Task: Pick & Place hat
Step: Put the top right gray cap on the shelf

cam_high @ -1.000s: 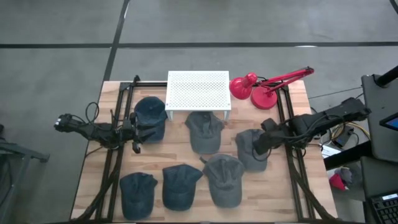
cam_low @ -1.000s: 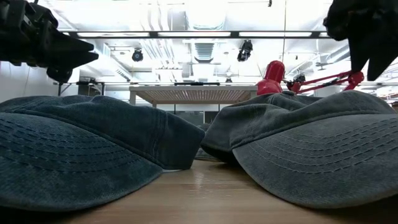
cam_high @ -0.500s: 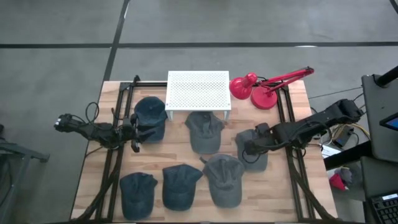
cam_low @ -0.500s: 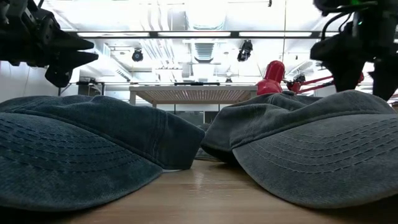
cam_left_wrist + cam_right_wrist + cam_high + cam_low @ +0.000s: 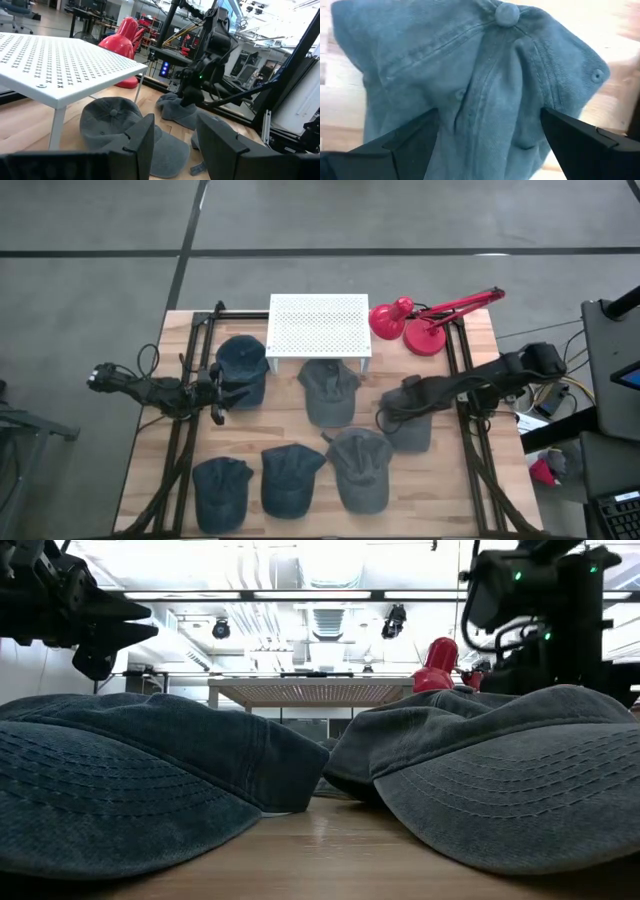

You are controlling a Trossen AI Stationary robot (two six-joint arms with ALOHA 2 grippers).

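Several grey-blue hats lie flat on the wooden table. My right gripper point(image 5: 392, 415) is low over the hat nearest the table's right side point(image 5: 412, 432). In the right wrist view its open fingers point(image 5: 410, 142) stand on either side of this hat's crown point(image 5: 485, 75), just short of the top button point(image 5: 507, 12). My left gripper point(image 5: 217, 387) hangs open above the table near its left side, beside a darker hat point(image 5: 242, 365). It touches nothing. My right gripper comes at the hat's crown point(image 5: 520, 100) from above with its fingers spread to both sides of it. Whether the fingers touch the cloth, I cannot tell. The hat lies flat on the table.
A white perforated stand point(image 5: 319, 326) sits at the table's far edge, with a red desk lamp point(image 5: 415, 325) to its right. Other hats lie under the stand's front point(image 5: 328, 392) and along the near edge point(image 5: 290, 478). Black rails point(image 5: 462, 380) run along both sides.
My right gripper has moved toward the table's left and down, from beside the right-hand hat to over its crown. The left arm and all the hats have stayed where they were.
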